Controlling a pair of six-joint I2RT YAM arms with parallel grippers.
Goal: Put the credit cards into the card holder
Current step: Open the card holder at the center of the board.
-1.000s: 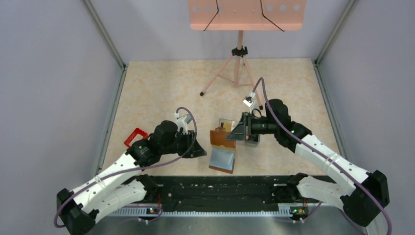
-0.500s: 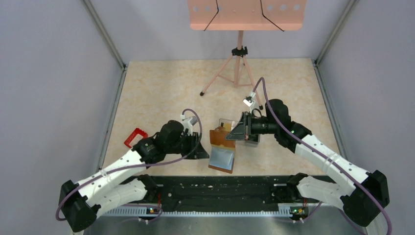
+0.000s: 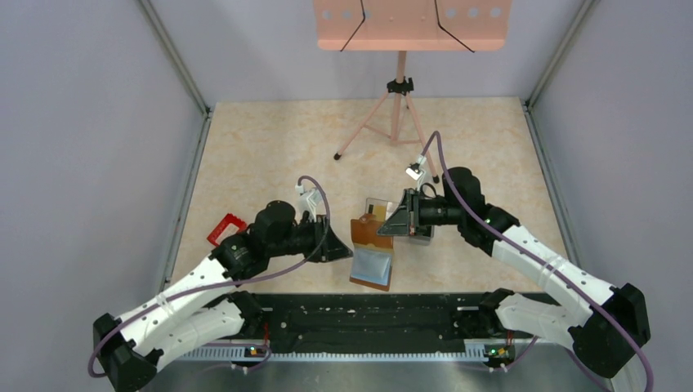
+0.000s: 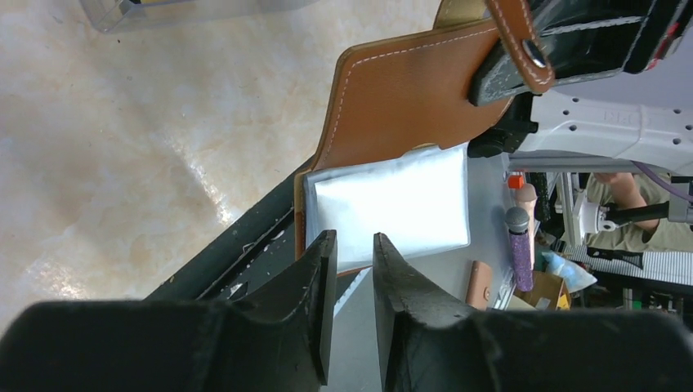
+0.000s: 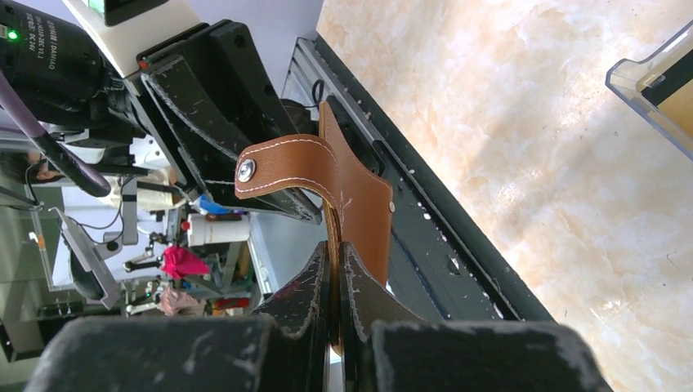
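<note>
The brown leather card holder [image 3: 372,245] is held unfolded in the air near the front edge, its pale blue-grey inside [image 4: 392,204] facing up. My right gripper [image 5: 337,257] is shut on the edge of its brown flap [image 5: 359,204] and holds that flap upright, with the snap tab [image 5: 282,167] curling over. In the top view the right gripper [image 3: 387,228] is at the wallet's far right. My left gripper [image 4: 353,245] is slightly open and empty, just left of the wallet [image 4: 409,90]. Gold and black credit cards [image 5: 677,108] lie in a clear tray [image 5: 646,73].
The clear tray [image 3: 377,207] sits just behind the wallet. A red object [image 3: 226,227] lies to the left of the left arm. A pink tripod stand [image 3: 398,114] is at the back. The black base rail [image 3: 368,314] runs along the front edge.
My left arm pushed a little toward the wallet and then drew back to nearly where it was. The right gripper and the wallet have barely moved.
</note>
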